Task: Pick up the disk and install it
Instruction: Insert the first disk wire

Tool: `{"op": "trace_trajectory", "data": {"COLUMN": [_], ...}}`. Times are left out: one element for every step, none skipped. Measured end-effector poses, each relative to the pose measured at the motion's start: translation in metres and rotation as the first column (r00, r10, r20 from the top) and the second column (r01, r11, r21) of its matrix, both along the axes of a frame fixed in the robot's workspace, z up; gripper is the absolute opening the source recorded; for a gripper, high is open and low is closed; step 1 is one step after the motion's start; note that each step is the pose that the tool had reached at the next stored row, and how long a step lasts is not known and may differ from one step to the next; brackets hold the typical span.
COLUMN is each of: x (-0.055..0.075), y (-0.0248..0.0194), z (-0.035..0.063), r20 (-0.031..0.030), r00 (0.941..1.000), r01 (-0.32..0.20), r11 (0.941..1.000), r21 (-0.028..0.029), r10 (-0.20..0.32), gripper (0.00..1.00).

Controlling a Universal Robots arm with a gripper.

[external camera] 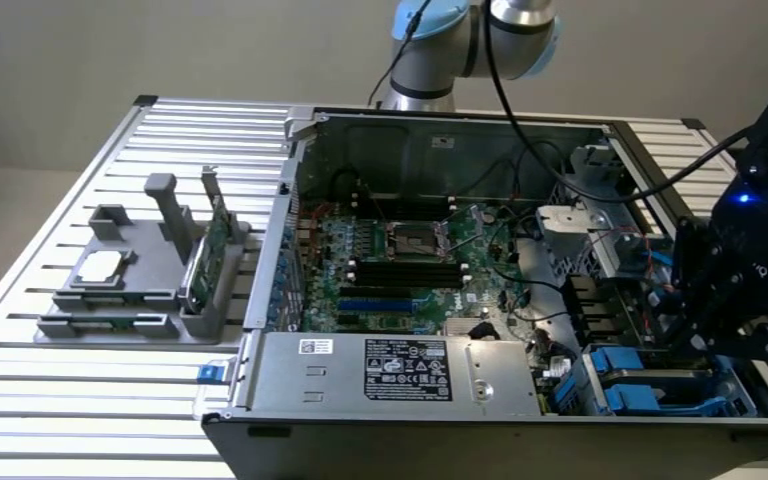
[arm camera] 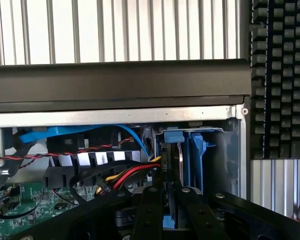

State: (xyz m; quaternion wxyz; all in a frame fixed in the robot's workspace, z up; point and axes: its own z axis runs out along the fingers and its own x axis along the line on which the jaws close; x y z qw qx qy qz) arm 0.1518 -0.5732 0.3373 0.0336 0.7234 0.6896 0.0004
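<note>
Disk (arm camera: 174, 165): on edge in its blue carrier, pinched between the narrowed gripper (arm camera: 166, 197) at the drive bay (external camera: 651, 385) in the case corner. Risk: tilt would jam the carrier against the bay walls; nearby cables (arm camera: 125, 176) could snag.

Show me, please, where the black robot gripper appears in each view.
Exterior view: the black gripper is at the exterior view's right, over the drive-bay corner of the open computer case.
Wrist view: the gripper is in the foreground, with the case's black rim beyond it.
Shared landmark: the green motherboard.
</note>
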Motion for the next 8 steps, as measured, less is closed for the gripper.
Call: {"op": "trace_trajectory", "data": {"x": [0.0003, 0.0003, 0.0004, 0.0004, 0.0004, 0.0003, 0.0002, 0.0000], "y": [0.0000, 0.0000, -0.0001, -0.0001, 0.0000, 0.0000, 0.0000, -0.0001], "z": [-0.0001, -0.0002, -0.0004, -0.0006, -0.0009, -0.0013, -0.0017, -0.0023], "r20": [0.0001, 0.0001, 0.0001, 0.0001, 0.0001, 0.0001, 0.0000, 0.0000], "r00": [1.0000, 1.0000, 1.0000, 1.0000, 1.0000, 1.0000, 1.0000, 1.0000], "r01": [0.000, 0.000, 0.000, 0.000, 0.000, 0.000, -0.001, -0.001], "r11": [1.0000, 1.0000, 1.0000, 1.0000, 1.0000, 1.0000, 1.0000, 1.0000], "r21": [-0.0001, -0.0002, -0.0003, -0.0003, -0.0004, -0.0003, -0.0003, -0.0001], "r10": [0.000, 0.000, 0.000, 0.000, 0.000, 0.000, 0.001, 0.001], "gripper": [0.16, 0.16, 0.16, 0.16, 0.16, 0.16, 0.16, 0.16]}}
